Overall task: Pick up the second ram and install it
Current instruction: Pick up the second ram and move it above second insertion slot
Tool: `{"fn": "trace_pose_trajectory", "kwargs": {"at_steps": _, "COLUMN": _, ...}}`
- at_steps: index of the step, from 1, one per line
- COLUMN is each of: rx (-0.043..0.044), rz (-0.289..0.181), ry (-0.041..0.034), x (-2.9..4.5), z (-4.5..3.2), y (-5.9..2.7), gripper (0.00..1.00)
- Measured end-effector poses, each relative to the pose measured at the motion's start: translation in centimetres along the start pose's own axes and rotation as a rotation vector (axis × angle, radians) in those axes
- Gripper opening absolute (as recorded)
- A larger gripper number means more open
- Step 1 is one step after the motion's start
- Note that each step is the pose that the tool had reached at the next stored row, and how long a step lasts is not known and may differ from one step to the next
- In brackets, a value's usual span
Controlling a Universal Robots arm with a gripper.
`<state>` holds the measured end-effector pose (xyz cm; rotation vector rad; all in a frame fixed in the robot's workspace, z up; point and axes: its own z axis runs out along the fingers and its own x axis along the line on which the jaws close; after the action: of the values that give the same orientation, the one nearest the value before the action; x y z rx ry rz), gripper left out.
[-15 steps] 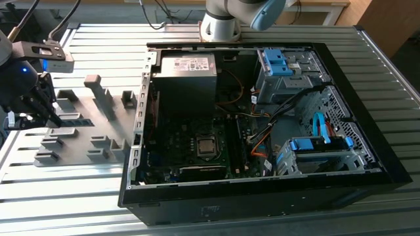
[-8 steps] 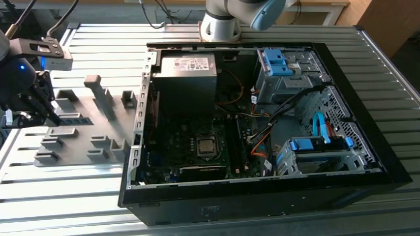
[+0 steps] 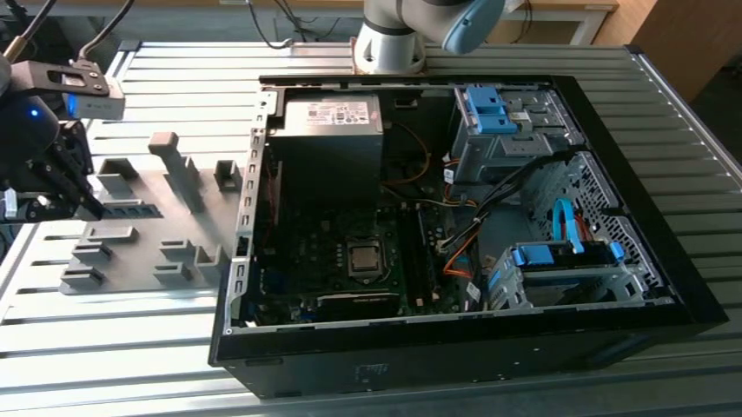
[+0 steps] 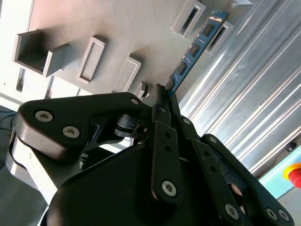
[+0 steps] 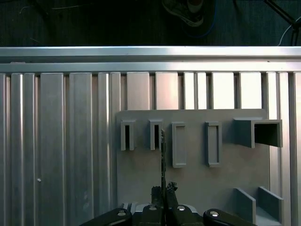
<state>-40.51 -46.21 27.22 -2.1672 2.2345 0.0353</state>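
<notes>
My gripper (image 3: 72, 205) hovers over the grey slotted holder tray (image 3: 149, 245) at the exterior view's left, shut on the second ram. In the second wrist view the ram (image 4: 194, 47) is a thin blue board with dark chips, and it sticks out from between the black fingers (image 4: 162, 101) above the tray (image 4: 108, 33). The first wrist view shows the ram (image 5: 162, 157) edge-on, rising from the gripper (image 5: 163, 190) across the tray (image 5: 141, 174), with its far end beside a narrow slot (image 5: 155, 134). In the exterior view the ram (image 3: 121, 207) is a short dark strip.
An open black computer case (image 3: 464, 334) lies on the ribbed metal table (image 3: 128, 347) to the exterior view's right of the tray. Inside it are the motherboard (image 3: 347, 261), a power supply (image 3: 330, 130) and blue drive brackets (image 3: 487, 109). The arm's base (image 3: 388, 43) stands behind the case.
</notes>
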Motion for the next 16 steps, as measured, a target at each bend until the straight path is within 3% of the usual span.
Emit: {"fn": "trace_pose_trajectory", "kwargs": {"at_steps": 16, "rx": 0.0001, "rz": 0.000, "ry": 0.0000, "x": -0.05, "z": -1.45, "y": 0.00, "gripper": 0.14}}
